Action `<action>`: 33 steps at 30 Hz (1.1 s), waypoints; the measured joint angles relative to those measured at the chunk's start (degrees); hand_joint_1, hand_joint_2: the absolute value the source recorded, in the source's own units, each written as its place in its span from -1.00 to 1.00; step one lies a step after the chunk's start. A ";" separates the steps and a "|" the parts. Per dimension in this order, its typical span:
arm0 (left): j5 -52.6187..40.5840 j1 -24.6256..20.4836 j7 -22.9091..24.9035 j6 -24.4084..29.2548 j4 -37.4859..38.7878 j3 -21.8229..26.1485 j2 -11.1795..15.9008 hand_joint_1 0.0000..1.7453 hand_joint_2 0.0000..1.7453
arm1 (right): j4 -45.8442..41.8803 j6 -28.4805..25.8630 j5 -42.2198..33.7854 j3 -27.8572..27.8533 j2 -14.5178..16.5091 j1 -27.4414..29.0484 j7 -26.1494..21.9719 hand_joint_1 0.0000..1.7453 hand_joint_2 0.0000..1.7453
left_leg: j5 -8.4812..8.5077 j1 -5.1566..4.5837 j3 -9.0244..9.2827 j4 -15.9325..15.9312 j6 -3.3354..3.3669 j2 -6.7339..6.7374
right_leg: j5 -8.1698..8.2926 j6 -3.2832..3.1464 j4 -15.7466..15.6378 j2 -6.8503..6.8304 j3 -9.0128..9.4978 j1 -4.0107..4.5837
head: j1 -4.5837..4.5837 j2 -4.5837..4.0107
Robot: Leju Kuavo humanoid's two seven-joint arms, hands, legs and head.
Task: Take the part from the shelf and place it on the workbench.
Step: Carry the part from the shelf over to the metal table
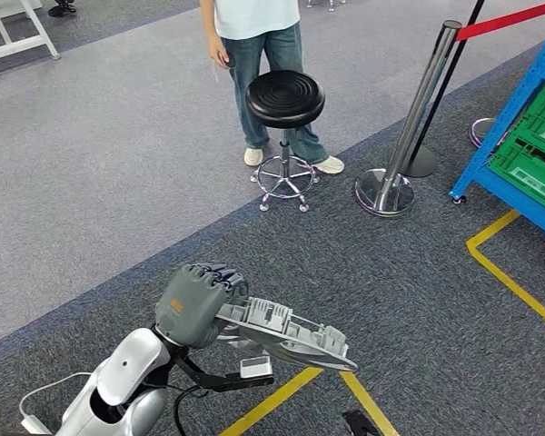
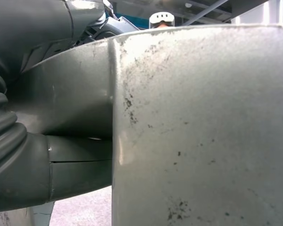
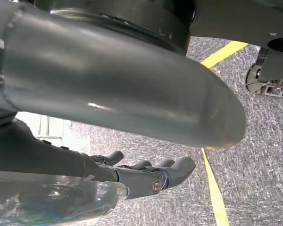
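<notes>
Left hand grips grey part in head view, right hand empty, fingers apart, at wrist.

Part, lower centre of the head view: pale grey, matt, looks like cast metal, with ribbed ridges on top. In the left wrist view its surface is seen as dull grey, slightly rough, flecked with dark specks.

Left hand: matt grey plastic-looking shell. Arm, lower left: smooth silver, glossy.

Right hand fingers: dark, smooth, faint sheen; thumb smooth grey, satin.

Floor: carpet, short rough pile, matt, lighter grey at upper left, darker at lower right; yellow tape lines smooth.

Stool, upper centre: matt black ribbed seat, chromed base. Barrier post: polished metal. Shelf frame, right edge: blue painted metal; green plastic crates.
</notes>
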 joint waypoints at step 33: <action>0.06 0.63 -0.09 0.08 0.49 0.54 -0.04 0.80 1.00 | -0.10 -1.93 1.68 0.89 0.13 -0.76 0.04 -1.00 -1.00 | 1.69 0.70 1.76 -3.49 2.15 -0.84 | -6.69 1.75 11.88 -0.39 -5.46 -0.20 | 0.33 0.00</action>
